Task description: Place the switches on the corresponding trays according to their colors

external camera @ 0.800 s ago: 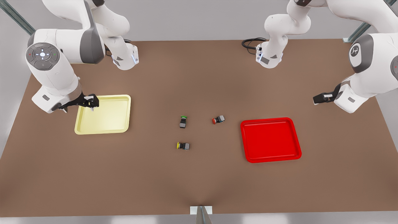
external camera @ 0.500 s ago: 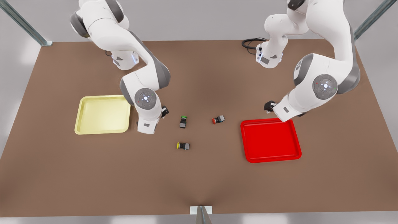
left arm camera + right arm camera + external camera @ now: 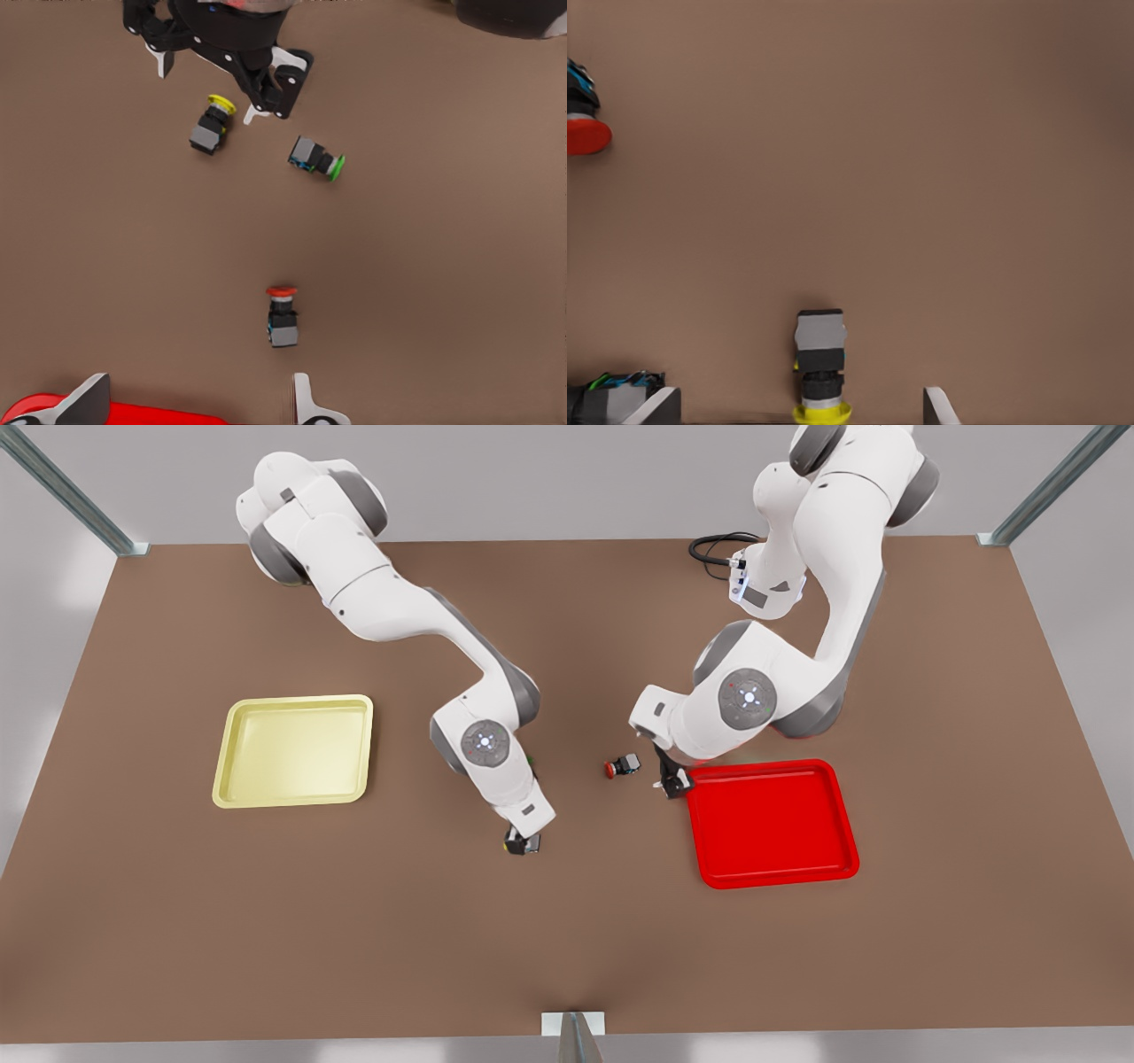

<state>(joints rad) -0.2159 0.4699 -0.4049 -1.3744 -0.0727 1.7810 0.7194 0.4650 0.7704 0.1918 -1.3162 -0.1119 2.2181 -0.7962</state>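
We see the open right gripper (image 3: 522, 841) straddling the yellow switch (image 3: 820, 359) on the tabletop (image 3: 567, 939). The open left gripper (image 3: 673, 784) hovers beside the red switch (image 3: 622, 766), near the red tray (image 3: 769, 824).

White arms (image 3: 390, 607), grey joints, black jaws

A green-capped switch (image 3: 315, 160) is seen lying on its side on a plain brown bench (image 3: 567, 948). A black cable (image 3: 713, 546) is coiled at the bench's far edge.
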